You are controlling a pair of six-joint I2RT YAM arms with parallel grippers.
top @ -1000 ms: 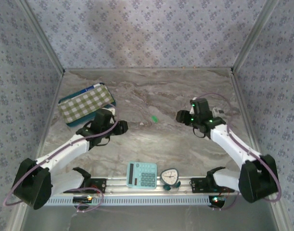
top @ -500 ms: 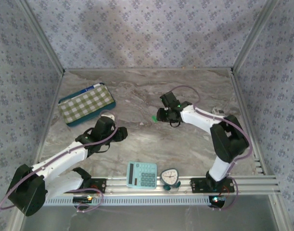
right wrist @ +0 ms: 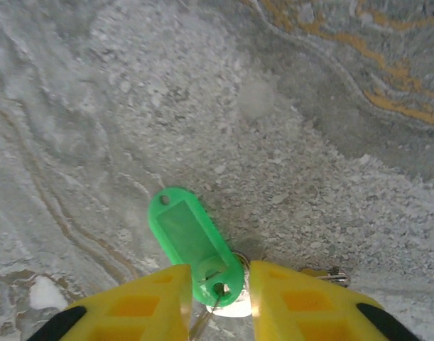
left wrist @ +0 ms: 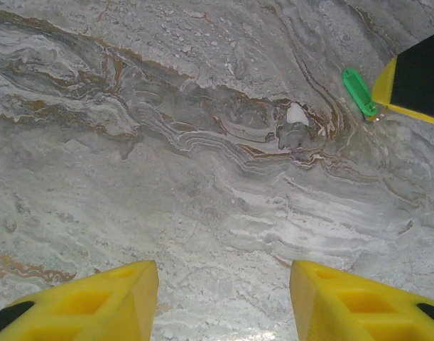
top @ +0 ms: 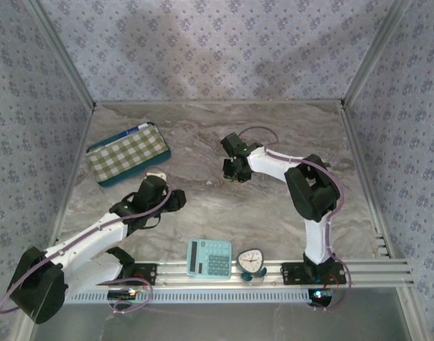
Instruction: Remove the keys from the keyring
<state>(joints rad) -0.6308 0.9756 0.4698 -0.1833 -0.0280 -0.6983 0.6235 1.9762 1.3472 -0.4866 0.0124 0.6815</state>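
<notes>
The right arm reaches out to the middle of the table (top: 202,149), and its gripper (top: 234,172) points down at the marble top there. In the right wrist view the gripper (right wrist: 220,284) is set narrow, with its yellow fingers (right wrist: 142,302) close on either side of the ring end of a green key tag (right wrist: 194,244) that lies flat on the table. I cannot tell whether the fingers actually clamp it. A bit of the metal keyring (right wrist: 234,307) shows under that end, and a key (right wrist: 329,274) pokes out just beside the far finger. The left gripper (top: 177,199) hangs low over bare table, well apart from the tag. In the left wrist view the gripper (left wrist: 224,284) is spread wide with nothing between its fingers, and the key tag (left wrist: 359,90) shows at the upper right. Near the arm bases sit a calculator (top: 209,257) and a small timer (top: 251,261), and a checked pouch (top: 128,154) lies at the back left.
</notes>
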